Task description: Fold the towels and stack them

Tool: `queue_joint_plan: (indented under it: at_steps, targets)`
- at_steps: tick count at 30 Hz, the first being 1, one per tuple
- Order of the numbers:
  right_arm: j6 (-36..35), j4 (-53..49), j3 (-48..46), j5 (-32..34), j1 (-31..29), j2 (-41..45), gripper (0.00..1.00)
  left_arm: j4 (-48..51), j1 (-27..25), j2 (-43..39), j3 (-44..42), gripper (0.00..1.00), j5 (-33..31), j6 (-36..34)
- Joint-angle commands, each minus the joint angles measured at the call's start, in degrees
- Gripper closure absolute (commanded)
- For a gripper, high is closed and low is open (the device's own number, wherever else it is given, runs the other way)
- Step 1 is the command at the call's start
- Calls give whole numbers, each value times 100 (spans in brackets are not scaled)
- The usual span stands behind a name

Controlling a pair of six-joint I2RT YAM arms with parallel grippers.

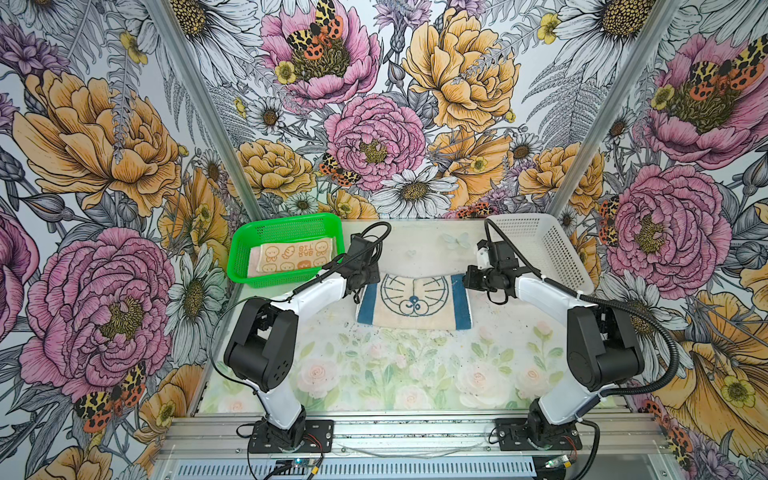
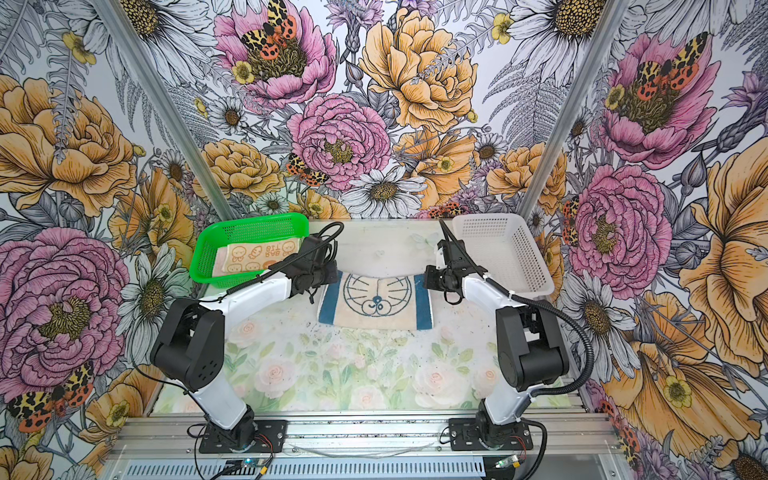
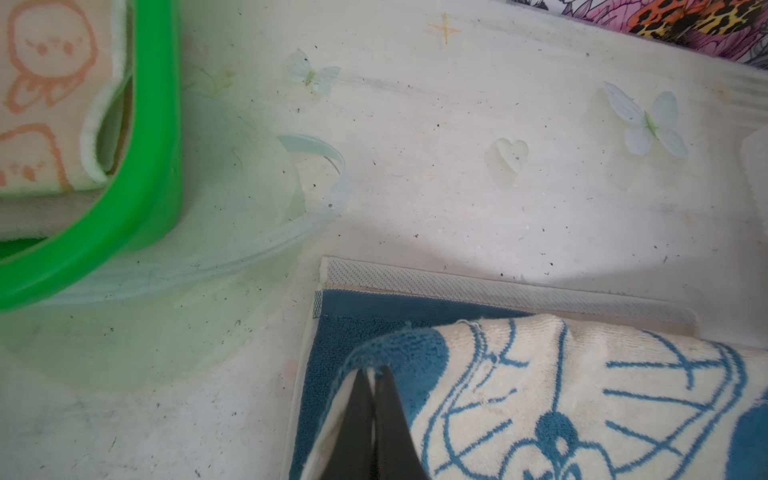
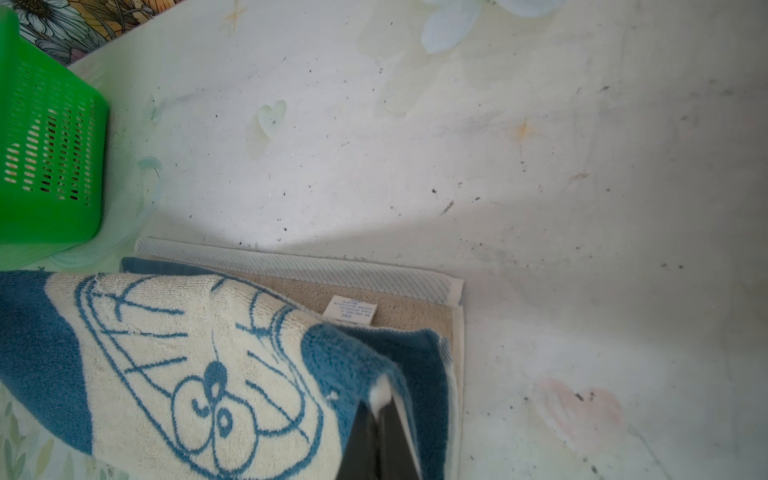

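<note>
Blue towel lies in the middle of the table, between the two arms, its upper layer lifted over the layer beneath. The left gripper pinches one blue corner and the right gripper pinches the other. A beige towel sits folded in the green basket on the left. A white basket stands on the right.

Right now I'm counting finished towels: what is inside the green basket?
In the green basket lies a folded beige towel with rabbit drawings. A pale layer shows under its edge; the rest is covered, so I cannot tell what it is.
</note>
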State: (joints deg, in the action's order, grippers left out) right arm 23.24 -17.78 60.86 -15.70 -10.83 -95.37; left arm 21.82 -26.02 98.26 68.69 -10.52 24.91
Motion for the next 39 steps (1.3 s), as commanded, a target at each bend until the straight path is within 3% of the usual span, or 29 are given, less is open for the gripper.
queue_joint_plan:
  at_steps: [1, 14, 15, 17, 20, 22, 24, 27, 30, 34, 39]
  targets:
    - [0, 65, 118, 191, 1, -66, 100, 8, 104, 168, 248, 100, -336, -183]
    - [-18, 77, 499, 350, -2, -853, 100, -53, 238, 1286, 881, 97, -291, -468]
    - [-28, 77, 476, 397, -1, -799, 100, -54, 233, 1312, 907, 93, -313, -512]
    - [-57, 59, 402, 457, -13, -616, 79, -47, 239, 1294, 941, 81, -388, -629]
    - [-116, 56, 194, 578, -116, -96, 61, -55, 234, 930, 744, 49, -568, -671]
    - [-106, 56, -6, 604, -250, 290, 54, -37, 221, 557, 502, 37, -589, -632]
    - [14, 68, -168, 344, -392, 544, 51, 18, 169, 124, 224, 33, -479, -564]
    - [392, 120, -308, -605, -607, 445, 51, 111, 114, -286, -235, 32, 202, -316]
    - [787, 593, -608, -1168, -803, 97, 52, 107, 17, -427, -637, 43, 910, 16]
    - [1136, 1179, -1060, -1228, -877, -212, 52, 116, -301, -501, -1078, 48, 693, 216]
    - [1295, 1130, -1318, -847, -825, -364, 52, 111, -344, -336, -1478, 51, 397, 497]
